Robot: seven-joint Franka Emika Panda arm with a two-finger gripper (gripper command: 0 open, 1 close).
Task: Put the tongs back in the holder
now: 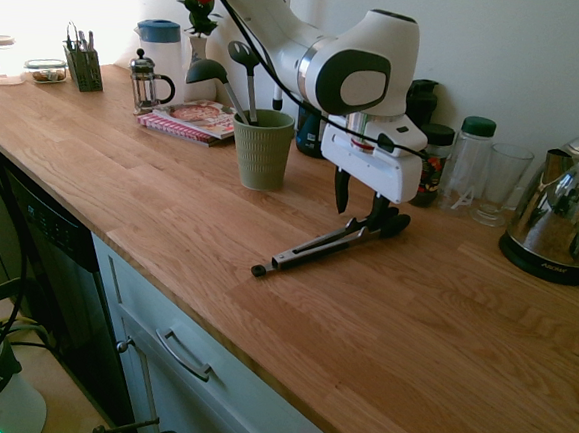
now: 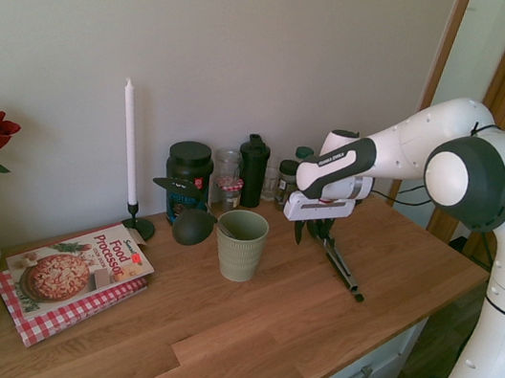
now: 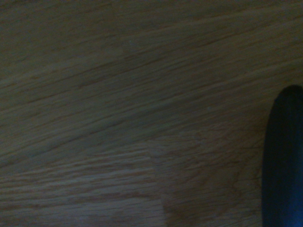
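First exterior view: dark ladles (image 1: 210, 72) stand in the green holder (image 1: 262, 152)

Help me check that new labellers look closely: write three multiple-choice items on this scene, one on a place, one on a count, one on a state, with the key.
1. Where are the tongs?
A) Upright in the holder
B) On the cookbook
C) Lying on the countertop

2. How many dark utensils stand in the holder?
A) Two
B) Four
C) None

3. How do the fingers of the gripper stand?
A) Pressed together
B) Apart
C) Closed around the kettle's handle

Key:
1: C, both exterior views show the tongs stretched out on the wood, outside the holder.
2: A, the first exterior view shows two dark heads on handles rising from the cup.
3: B, the first exterior view shows a gap between the two dark fingers.
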